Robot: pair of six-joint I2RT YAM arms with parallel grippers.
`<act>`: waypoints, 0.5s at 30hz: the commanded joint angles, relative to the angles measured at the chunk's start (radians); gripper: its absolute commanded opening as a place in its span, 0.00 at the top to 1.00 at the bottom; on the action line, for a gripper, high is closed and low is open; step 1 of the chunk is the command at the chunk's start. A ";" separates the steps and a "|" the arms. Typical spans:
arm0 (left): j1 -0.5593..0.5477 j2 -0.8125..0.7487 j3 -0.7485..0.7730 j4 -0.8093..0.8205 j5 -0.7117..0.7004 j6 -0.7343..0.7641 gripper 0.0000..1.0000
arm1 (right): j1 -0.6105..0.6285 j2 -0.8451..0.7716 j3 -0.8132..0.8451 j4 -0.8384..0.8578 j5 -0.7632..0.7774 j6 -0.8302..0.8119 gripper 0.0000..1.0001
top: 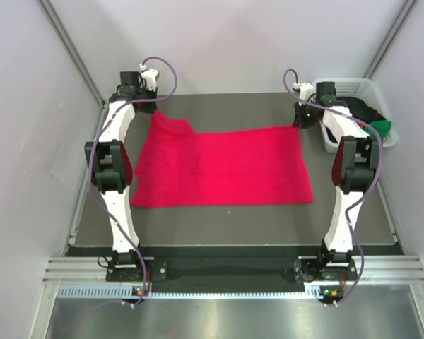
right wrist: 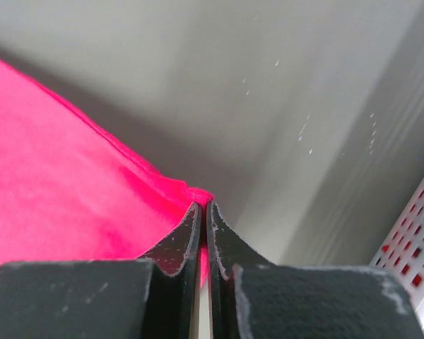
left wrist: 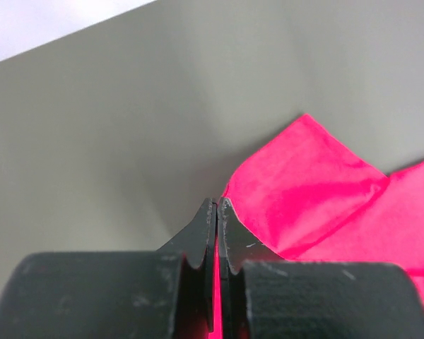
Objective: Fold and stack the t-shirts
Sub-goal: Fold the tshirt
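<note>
A crimson-pink t-shirt was laid out flat across the middle of the dark table, with a short sleeve jutting out at its far left corner. The left end effector was pressed together on the cloth near that sleeve, and pink fabric was seen between its fingers. The right end effector was closed on the shirt's far right corner, where a bunched hem was pinched at the tips. A white mesh basket was seen at the table's far right corner, just beside the right arm. Black cloth and green cloth were held in it.
</note>
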 commanded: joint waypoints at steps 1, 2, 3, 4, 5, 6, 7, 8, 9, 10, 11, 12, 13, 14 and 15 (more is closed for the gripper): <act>0.001 -0.111 -0.016 -0.015 0.035 0.026 1.00 | -0.010 -0.090 -0.045 0.001 -0.030 -0.049 1.00; 0.001 -0.123 -0.015 -0.017 0.037 0.031 1.00 | -0.010 -0.098 -0.051 -0.001 -0.026 -0.052 1.00; 0.003 -0.131 -0.015 -0.019 0.040 0.038 1.00 | -0.010 -0.108 -0.057 -0.004 -0.026 -0.055 1.00; 0.003 -0.138 -0.015 -0.020 0.046 0.041 1.00 | -0.010 -0.116 -0.068 -0.007 -0.026 -0.056 1.00; 0.004 -0.156 -0.018 -0.017 0.061 0.044 1.00 | -0.010 -0.124 -0.074 -0.010 -0.029 -0.056 1.00; 0.004 -0.169 -0.038 -0.011 0.070 0.050 1.00 | -0.010 -0.140 -0.086 -0.014 -0.030 -0.062 1.00; 0.004 -0.183 -0.055 0.000 0.081 0.052 1.00 | -0.009 -0.151 -0.096 -0.013 -0.030 -0.064 1.00; 0.004 -0.215 -0.072 0.020 0.096 0.054 1.00 | -0.010 -0.162 -0.105 -0.014 -0.030 -0.067 1.00; 0.004 -0.232 -0.107 0.029 0.104 0.054 1.00 | -0.009 -0.183 -0.111 -0.016 -0.032 -0.081 1.00; 0.004 -0.249 -0.122 0.035 0.109 0.052 1.00 | -0.009 -0.197 -0.126 -0.019 -0.032 -0.088 1.00; 0.004 -0.279 -0.138 0.038 0.113 0.054 1.00 | -0.009 -0.210 -0.136 -0.021 -0.030 -0.093 1.00; 0.004 -0.296 -0.165 0.040 0.125 0.052 1.00 | -0.009 -0.232 -0.154 -0.025 -0.030 -0.098 1.00; 0.004 -0.311 -0.180 0.037 0.133 0.055 1.00 | -0.009 -0.243 -0.163 -0.028 -0.039 -0.102 1.00; 0.004 -0.340 -0.196 0.032 0.142 0.061 1.00 | -0.007 -0.253 -0.172 -0.033 -0.048 -0.108 1.00; 0.004 -0.356 -0.231 0.031 0.150 0.067 1.00 | -0.004 -0.274 -0.185 -0.039 -0.050 -0.124 1.00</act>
